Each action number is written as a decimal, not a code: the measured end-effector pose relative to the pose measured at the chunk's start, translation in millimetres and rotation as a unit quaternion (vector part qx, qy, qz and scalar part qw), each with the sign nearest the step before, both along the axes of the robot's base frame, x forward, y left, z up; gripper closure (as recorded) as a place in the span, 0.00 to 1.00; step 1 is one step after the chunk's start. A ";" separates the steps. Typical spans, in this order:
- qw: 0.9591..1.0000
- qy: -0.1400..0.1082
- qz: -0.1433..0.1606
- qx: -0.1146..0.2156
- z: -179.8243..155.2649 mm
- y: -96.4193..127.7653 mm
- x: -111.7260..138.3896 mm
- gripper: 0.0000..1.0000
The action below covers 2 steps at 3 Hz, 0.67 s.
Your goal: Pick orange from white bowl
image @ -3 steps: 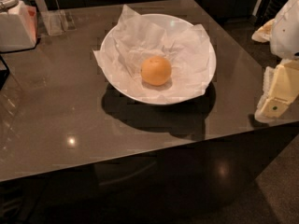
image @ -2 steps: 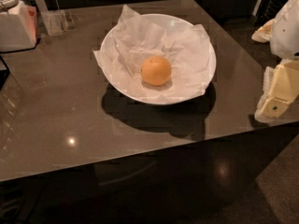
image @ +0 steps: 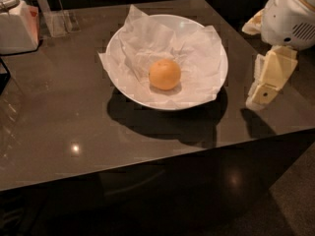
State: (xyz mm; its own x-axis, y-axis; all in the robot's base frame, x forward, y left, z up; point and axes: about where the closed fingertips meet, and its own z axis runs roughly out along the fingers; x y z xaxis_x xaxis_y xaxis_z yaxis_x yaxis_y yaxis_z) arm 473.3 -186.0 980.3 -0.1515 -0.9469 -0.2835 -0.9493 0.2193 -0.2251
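Observation:
The orange (image: 165, 74) lies in the middle of the white bowl (image: 216, 43), on crinkled white paper that lines it. The bowl stands on a dark glossy table (image: 64, 117), toward the back centre. My gripper (image: 262, 93), with cream-coloured fingers pointing down, hangs to the right of the bowl over the table's right edge. It is apart from the bowl and holds nothing that I can see. The white arm housing (image: 290, 14) is above it at the top right.
A white container with a lid (image: 15, 23) stands at the back left corner. A clear stand (image: 56, 21) is beside it. A dark object (image: 2, 75) shows at the left edge. The table's front edge runs across the lower half.
My gripper has moved left and a little toward the back, closer to the bowl's right side. The orange and bowl have not moved.

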 end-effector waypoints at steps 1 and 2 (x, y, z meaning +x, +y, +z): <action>1.000 0.012 0.023 0.016 -7.1 23.3 24.3 0.00; 0.999 0.011 0.024 0.017 -7.4 24.5 26.1 0.00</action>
State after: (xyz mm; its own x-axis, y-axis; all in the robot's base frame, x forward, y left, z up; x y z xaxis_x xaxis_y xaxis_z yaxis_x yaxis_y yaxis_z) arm 499.4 -161.4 972.9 -0.1122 -0.9429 -0.3136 -0.9637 0.1801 -0.1969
